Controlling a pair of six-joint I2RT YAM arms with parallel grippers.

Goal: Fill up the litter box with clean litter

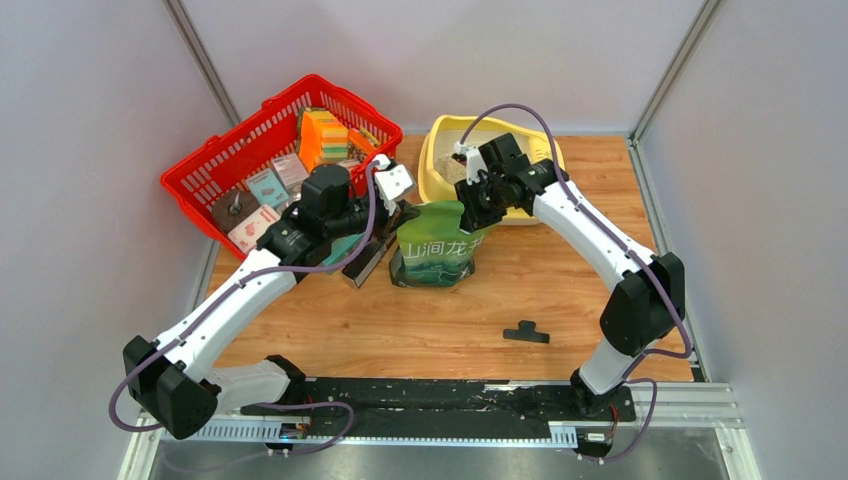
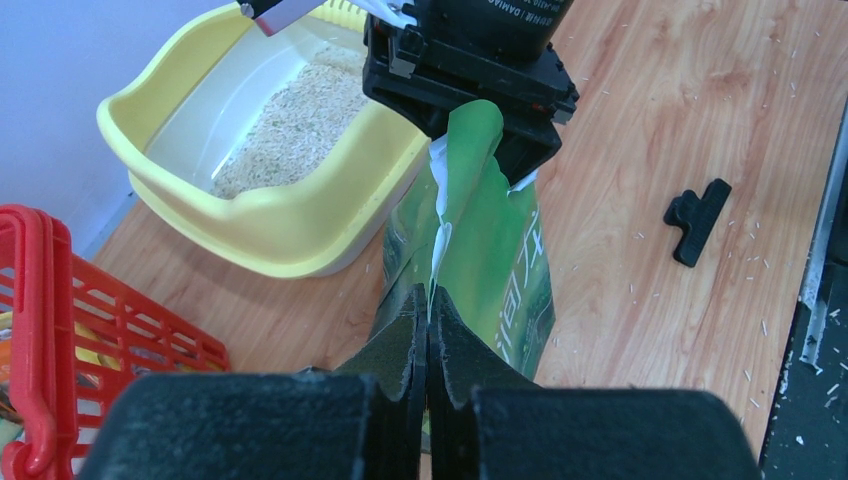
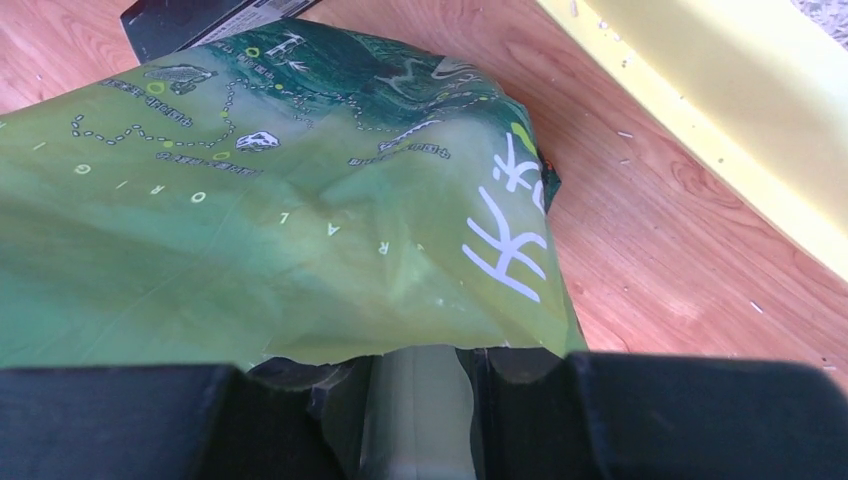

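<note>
A green printed bag stands upright on the wooden table, in front of the pale yellow litter box. My left gripper is shut on the bag's top left edge; in the left wrist view its jaws pinch the thin bag. My right gripper holds the top right corner, and a fold of the bag sits between its fingers. Beige clean litter covers part of the floor of the litter box. The yellow wall of the litter box lies close on the right.
A red mesh basket with several packets stands at the back left, close to the left arm, and its rim shows in the left wrist view. A small black clip lies on the table in front of the bag. Stray granules dot the wood.
</note>
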